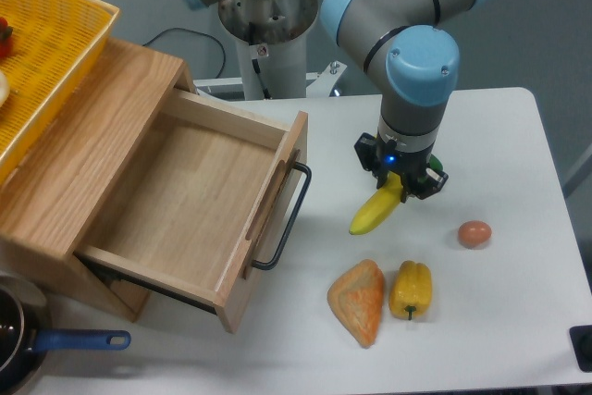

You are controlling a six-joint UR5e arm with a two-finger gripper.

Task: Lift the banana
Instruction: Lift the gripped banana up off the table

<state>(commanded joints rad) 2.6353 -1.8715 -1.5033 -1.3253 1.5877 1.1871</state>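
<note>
The banana (pixel 375 214) is bright yellow, slim and curved. Its upper end sits between my gripper's fingers and its lower end points down-left, toward the white table (pixel 518 136). My gripper (pixel 400 182) hangs straight down from the grey and blue arm at the table's middle and is shut on the banana's upper end. I cannot tell whether the banana's lower tip touches the table.
An open wooden drawer (pixel 185 201) with a black handle (pixel 287 219) stands to the left. A yellow basket (pixel 55 53) sits on the wooden box. In front lie an orange-tan pastry wedge (pixel 359 301), a yellow bell pepper (pixel 411 290) and a brown egg (pixel 474 234). A blue-handled pot (pixel 18 344) is at the bottom left.
</note>
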